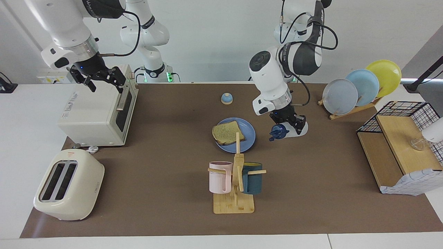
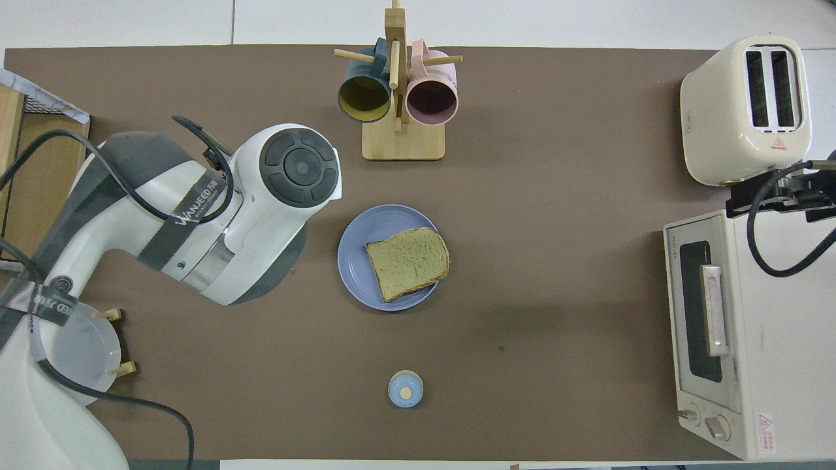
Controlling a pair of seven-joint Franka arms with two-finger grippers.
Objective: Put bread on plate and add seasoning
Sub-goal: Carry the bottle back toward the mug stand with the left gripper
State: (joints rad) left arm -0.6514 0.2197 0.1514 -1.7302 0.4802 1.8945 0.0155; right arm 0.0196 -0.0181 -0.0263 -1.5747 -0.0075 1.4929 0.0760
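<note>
Seasoning bottle (image 1: 290, 130) is clamped in the left tool (image 1: 290, 126), which points down and holds the bottle tilted low over the brown mat (image 1: 311, 193), cap toward the plate (image 1: 250, 138). In the overhead view the left arm's own body hides both tool and bottle. Plate lies on the mat just beside the bottle, toward the right arm's end; the two are apart. Bread (image 1: 227, 132) lies flat on the plate, its crust reaching the rim on the side toward the right arm.

Bell (image 1: 226, 98), small and blue-domed, stands nearer to the robots than the plate. Mug rack (image 1: 235, 193) with a pink mug (image 1: 219, 177) and a dark teal mug (image 1: 252, 178) stands farther from the robots than the plate.

Right tool (image 1: 104, 77) hangs with fingers apart over the toaster oven (image 1: 97, 110), holding nothing. Toaster (image 1: 69, 185) sits farther from the robots than the oven.

Plate rack (image 1: 360, 88), wire basket (image 1: 405, 114) and wooden shelf (image 1: 398, 148) occupy the left arm's end. Worktop (image 1: 27, 138) is white around the mat. Wall (image 1: 207, 34) is plain white.
</note>
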